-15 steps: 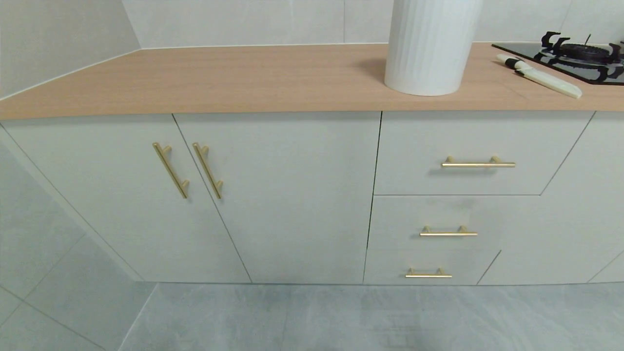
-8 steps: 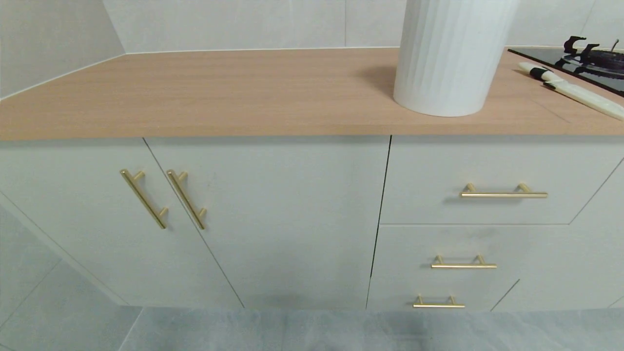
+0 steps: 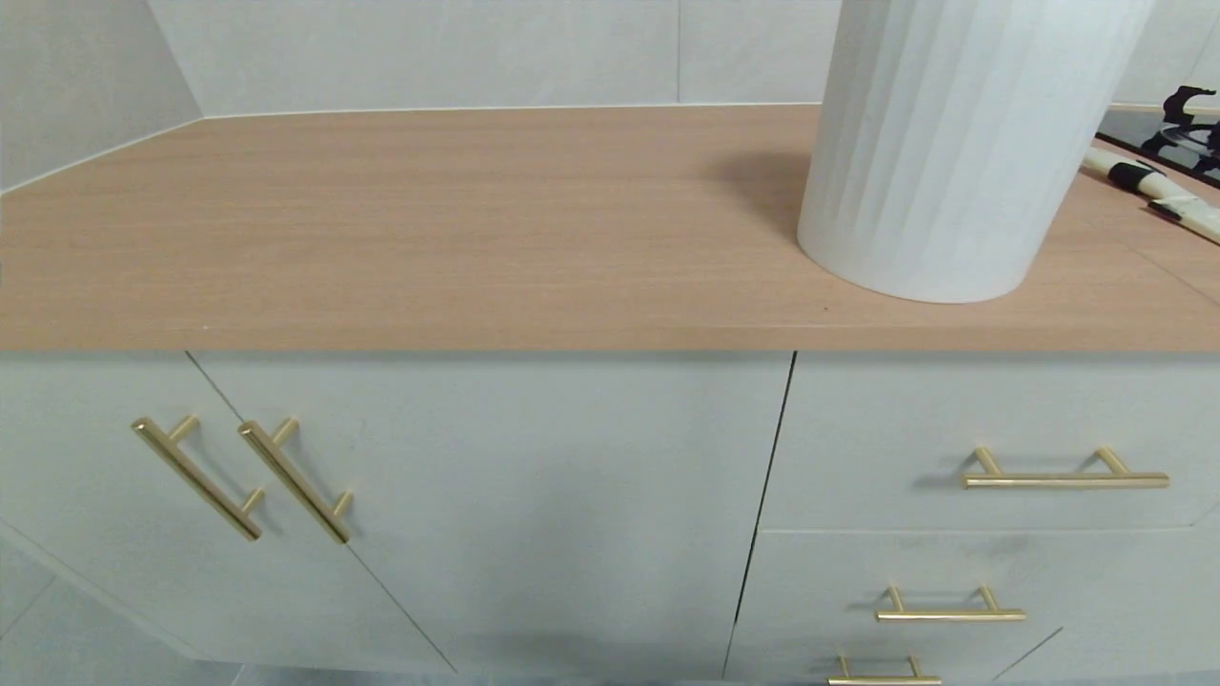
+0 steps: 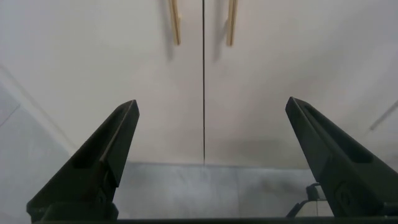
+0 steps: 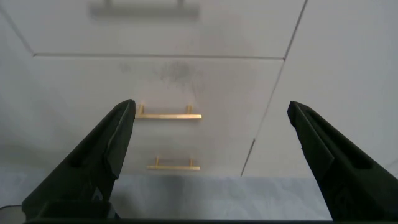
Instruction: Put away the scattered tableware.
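Observation:
A cream-handled knife [image 3: 1158, 193] with a black band lies on the wooden counter [image 3: 429, 229] at the far right, partly behind a tall white ribbed container [image 3: 953, 152]. My left gripper [image 4: 208, 115] is open, its fingers [image 4: 102, 155] spread wide before two cupboard doors with gold handles [image 4: 176, 22]. My right gripper [image 5: 210, 115] is open too, facing the lower drawers and their gold handles [image 5: 168, 116]. Neither gripper holds anything.
A black stove [image 3: 1177, 129] sits at the counter's far right corner. Below the counter are two cupboard doors with slanted gold handles [image 3: 195, 476] and three stacked drawers with handles [image 3: 1063, 476]. Grey tiled floor [image 4: 205, 193] lies under the cabinet.
The whole head view has shifted: the counter and white container now appear larger and lower, so the camera has moved closer. The knife now appears nearer the right edge of the picture.

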